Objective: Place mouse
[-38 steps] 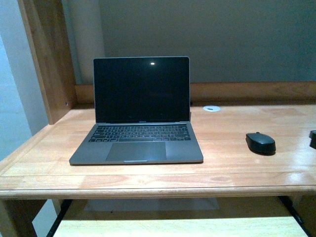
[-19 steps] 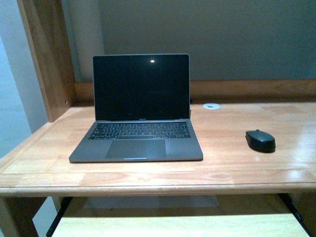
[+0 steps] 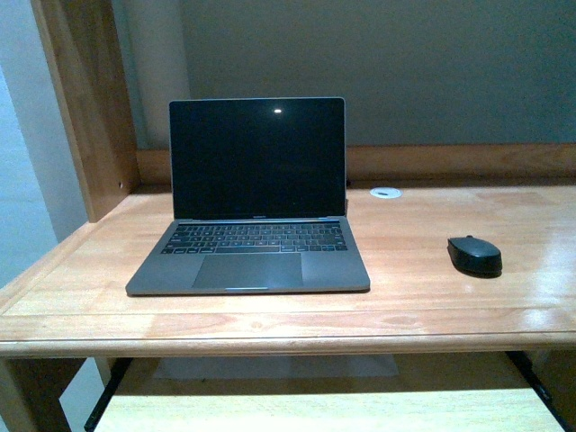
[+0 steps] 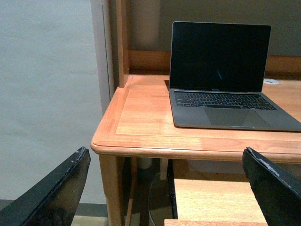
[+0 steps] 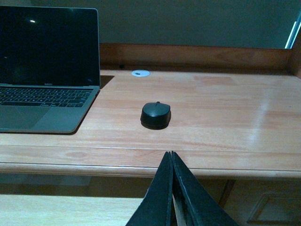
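Sitting free on the table, the mouse lies ahead of the right tool, beyond the table's front edge, touched by nothing. The laptop stands open farther off to one side. The right tool's fingers are pressed together and hold nothing. The left tool is spread wide and empty, off the table's corner near the laptop. If either tool reaches in again, it could nudge the mouse, which looks light enough to slide on the smooth wood.
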You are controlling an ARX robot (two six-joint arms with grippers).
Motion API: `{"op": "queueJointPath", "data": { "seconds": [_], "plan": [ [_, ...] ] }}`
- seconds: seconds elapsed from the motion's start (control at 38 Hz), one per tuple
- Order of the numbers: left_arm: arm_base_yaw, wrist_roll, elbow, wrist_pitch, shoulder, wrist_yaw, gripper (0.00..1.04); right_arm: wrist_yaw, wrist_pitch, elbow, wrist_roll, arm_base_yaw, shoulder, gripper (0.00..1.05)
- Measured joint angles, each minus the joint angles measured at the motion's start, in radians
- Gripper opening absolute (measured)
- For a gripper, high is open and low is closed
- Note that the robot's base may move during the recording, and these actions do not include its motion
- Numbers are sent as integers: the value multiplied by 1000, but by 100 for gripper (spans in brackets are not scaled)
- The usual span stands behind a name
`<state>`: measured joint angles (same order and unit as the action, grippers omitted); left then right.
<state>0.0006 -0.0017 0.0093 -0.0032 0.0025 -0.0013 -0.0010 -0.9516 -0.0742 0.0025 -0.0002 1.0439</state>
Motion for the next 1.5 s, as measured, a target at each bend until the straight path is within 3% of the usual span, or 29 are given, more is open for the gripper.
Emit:
{"op": "queueJointPath", "data": {
  "seconds": [0.71,1.26,1.34,1.5],
  "plan": [
    [0,0,0,0,0,0,98,0,546,59,0,0,-637,2],
    [0,0,0,0,0,0,98,0,779,59,0,0,-874,2],
    [0,0,0,0,0,-1,98,0,959,59,0,0,-998,2],
    [0,0,0,2,0,-1,98,0,954,59,-1,0,-1034,2]
  ]
}}
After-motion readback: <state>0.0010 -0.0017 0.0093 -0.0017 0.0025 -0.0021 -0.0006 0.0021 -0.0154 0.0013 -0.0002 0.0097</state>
